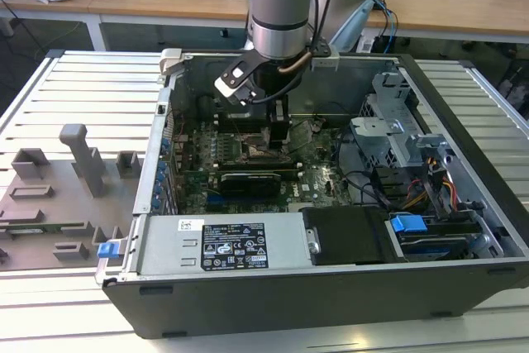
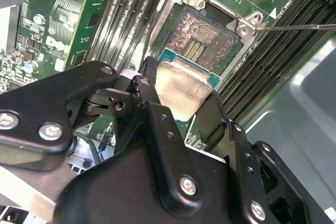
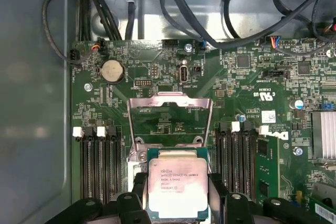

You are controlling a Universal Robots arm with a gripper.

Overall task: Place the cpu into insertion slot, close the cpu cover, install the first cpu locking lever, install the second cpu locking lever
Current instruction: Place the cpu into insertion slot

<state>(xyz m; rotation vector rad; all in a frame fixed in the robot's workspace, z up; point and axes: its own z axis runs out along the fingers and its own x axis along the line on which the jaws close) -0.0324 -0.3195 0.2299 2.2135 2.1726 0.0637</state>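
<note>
Your gripper is clamped on the cpu, poised just over the insertion slot. The cpu cover stands open.

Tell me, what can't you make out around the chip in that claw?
Second wrist view: the cpu covers the insertion slot's near part, so whether they touch is hidden.
First wrist view: the gripper is cut off by the picture's edge, and the cpu hides the slot's pins.
Exterior view: the gripper partly blocks the slot.

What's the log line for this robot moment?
claw: shut on silver-grey square cpu chip | chip: over square steel insertion slot | hinged steel cpu cover: open
</note>
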